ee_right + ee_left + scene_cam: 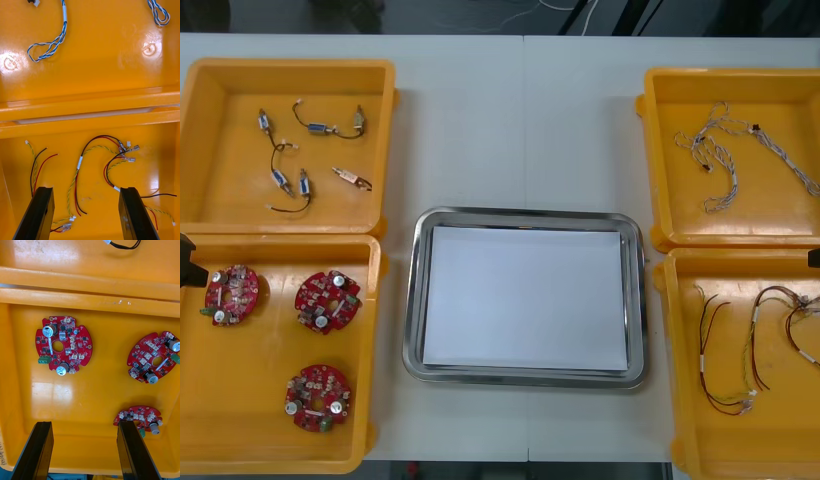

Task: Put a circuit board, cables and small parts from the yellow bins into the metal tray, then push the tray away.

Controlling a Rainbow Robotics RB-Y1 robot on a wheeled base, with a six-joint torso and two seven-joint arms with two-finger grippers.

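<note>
The metal tray, white inside, lies at the table's middle with nothing in it. Three round red circuit boards lie in the near left yellow bin. My left gripper hangs open above that bin's floor, with one board ahead of it and another beside one finger. It also shows at the table's left edge. My right gripper stands open over the red, yellow and black cables in the near right bin.
Small metal parts on black cables lie in the far left bin. Twisted blue and white cables lie in the far right bin. Bare table runs beyond the tray, between the far bins.
</note>
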